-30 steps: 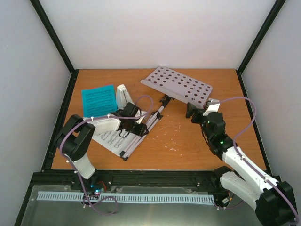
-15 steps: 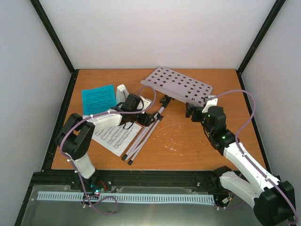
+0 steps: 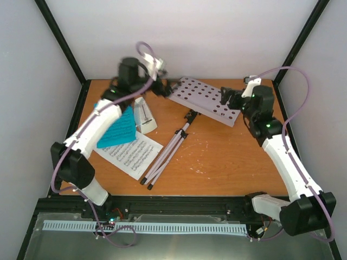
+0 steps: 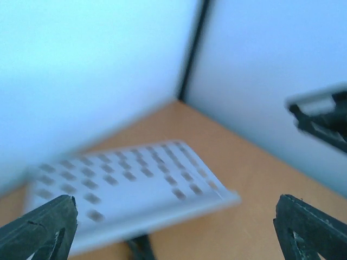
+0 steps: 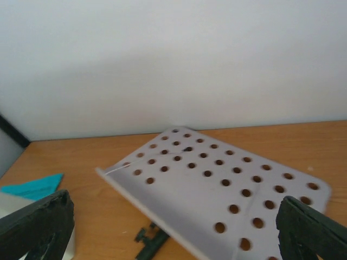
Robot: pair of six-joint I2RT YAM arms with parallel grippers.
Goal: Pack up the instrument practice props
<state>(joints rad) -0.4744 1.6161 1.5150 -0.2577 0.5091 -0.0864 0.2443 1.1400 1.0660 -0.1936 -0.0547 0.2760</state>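
Orange-brown wood table [image 3: 227,162], looking from the top camera. Nearest the arm bases, at about 7 o'clock, the white sheet-music page [image 3: 130,156] lies flat. Right beside it, around 6 o'clock, are the folded legs [image 3: 165,157] of the lilac music stand [image 3: 187,116], which is lying down with the legs aimed at the near edge. A bit further back at 9 o'clock is the bright-blue page [image 3: 119,130], touching the white one's far edge, with the little white metronome [image 3: 145,115] just at its 3 o'clock side. At 12 o'clock is the stand's perforated tray [image 3: 205,99], tilted. The left gripper [image 3: 165,86] sits at the tray's 9 o'clock end and the right gripper [image 3: 226,97] at its 3 o'clock end. Both wrist cams show the fingers spread wide with nothing between them, and the tray out ahead.
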